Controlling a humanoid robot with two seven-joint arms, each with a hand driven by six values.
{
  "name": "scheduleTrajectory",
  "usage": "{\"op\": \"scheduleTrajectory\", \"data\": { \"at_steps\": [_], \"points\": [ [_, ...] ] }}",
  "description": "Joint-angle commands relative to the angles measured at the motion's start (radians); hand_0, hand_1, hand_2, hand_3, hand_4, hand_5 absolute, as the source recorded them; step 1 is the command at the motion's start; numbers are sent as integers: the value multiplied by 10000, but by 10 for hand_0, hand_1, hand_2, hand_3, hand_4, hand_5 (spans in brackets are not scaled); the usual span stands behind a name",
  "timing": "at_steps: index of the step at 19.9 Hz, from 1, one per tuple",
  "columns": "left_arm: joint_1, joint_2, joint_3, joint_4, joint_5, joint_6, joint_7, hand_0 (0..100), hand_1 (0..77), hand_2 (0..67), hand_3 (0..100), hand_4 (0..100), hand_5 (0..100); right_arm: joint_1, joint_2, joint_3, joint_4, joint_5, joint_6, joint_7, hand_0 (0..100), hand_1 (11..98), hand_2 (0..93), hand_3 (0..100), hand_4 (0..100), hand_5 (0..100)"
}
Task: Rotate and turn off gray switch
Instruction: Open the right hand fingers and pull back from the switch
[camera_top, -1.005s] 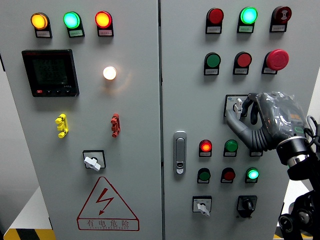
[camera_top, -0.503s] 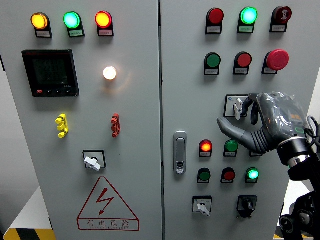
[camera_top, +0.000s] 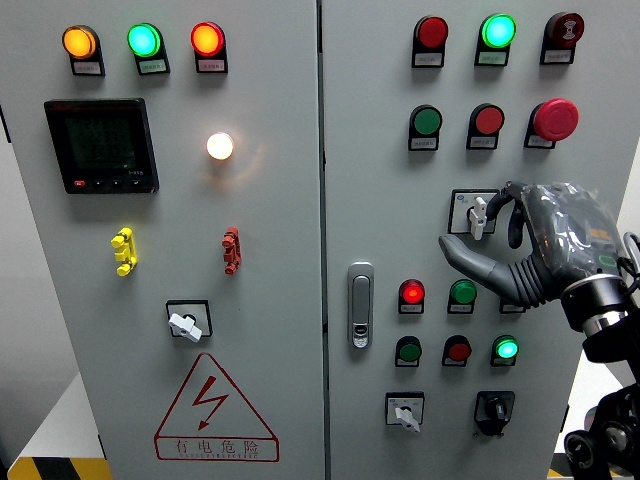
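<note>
- We face a gray control cabinet (camera_top: 270, 300) with two doors; its edges run out of the frame at the top and bottom.
- The right hand (camera_top: 545, 240) comes in from the lower right under a clear plastic cover and hides part of the right door behind it, including most of one lamp.
- Its thumb (camera_top: 465, 255) points left below the switch; the fingers (camera_top: 515, 215) curl just beside the knob. We cannot confirm a closed grip, and the hand appears to hold nothing.
- The gray switch (camera_top: 478, 215) sits on the right door, mid-height, on a black-framed plate (camera_top: 462, 200) partly covered by the hand.
- Its knob stands upright, long axis vertical.
- Label print beside it is too small to read.
</note>
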Motion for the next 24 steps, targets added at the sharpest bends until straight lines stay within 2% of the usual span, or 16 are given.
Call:
{"op": "scheduleTrajectory", "data": {
  "at_steps": [1,13,14,16,18,19,20,21,22,24],
  "points": [
    [1,0,0,0,0,0,0,336,0,123,222,119,122,-138,-42,37,176,1,0,0,0,275,469,866,1000,960],
    [1,0,0,0,0,0,0,337,0,123,222,119,122,-1320,-57,420,1633,93,15,123,0,279,482,858,1000,970],
    [1,0,0,0,0,0,0,337,0,123,222,119,122,-1457,-42,466,1771,109,15,214,0,279,481,860,964,985],
    [1,0,0,0,0,0,0,337,0,123,222,119,122,-1702,-42,619,2047,94,15,444,0,279,479,901,817,1000],
    [1,0,0,0,0,0,0,337,0,123,223,119,122,-1856,-42,681,2308,109,15,491,0,279,457,839,794,982],
    [1,0,0,0,0,0,0,337,0,123,223,119,122,-1918,-42,757,2476,139,15,582,0,279,446,785,733,950],
    [1,0,0,0,0,0,0,337,0,123,223,119,122,-1994,-27,925,2615,139,0,978,0,279,407,690,597,837],
    [1,0,0,0,0,0,0,338,0,123,223,119,122,-2132,-11,1018,2783,139,0,1195,0,280,371,618,519,781],
    [1,0,0,0,0,0,0,337,0,123,223,119,122,-2346,19,1049,3028,139,0,1212,0,281,332,543,436,728],
    [1,0,0,0,0,0,0,337,0,123,223,119,122,-2562,20,1141,3244,139,0,1289,0,283,304,485,381,649]
  ]
}}
